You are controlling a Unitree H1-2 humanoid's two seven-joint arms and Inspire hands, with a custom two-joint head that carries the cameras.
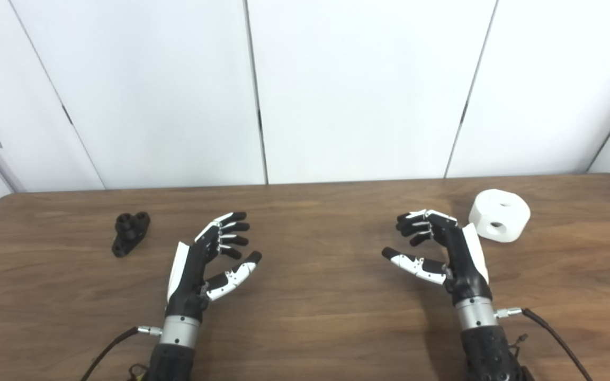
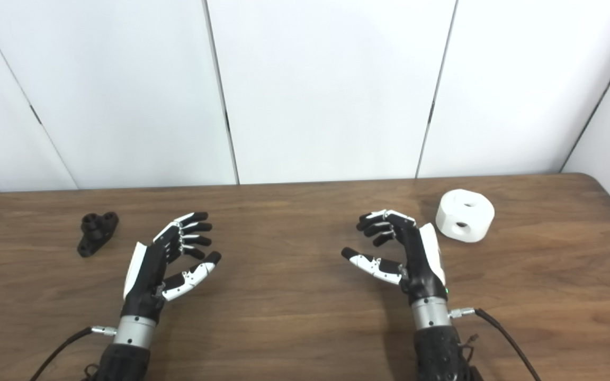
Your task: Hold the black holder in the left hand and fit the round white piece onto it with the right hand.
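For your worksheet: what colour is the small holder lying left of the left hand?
Black holder, clearest in the left eye view.

The table [image 1: 305,317] is dark brown with a streaked wood grain; the holder [image 1: 131,233] is plain black; the round piece [image 1: 499,215] is plain white; the left hand [image 1: 207,264] and right hand [image 1: 442,248] are black with white panels, black fingertips and silver wrists; the wall panels [image 1: 358,84] are white with dark seams
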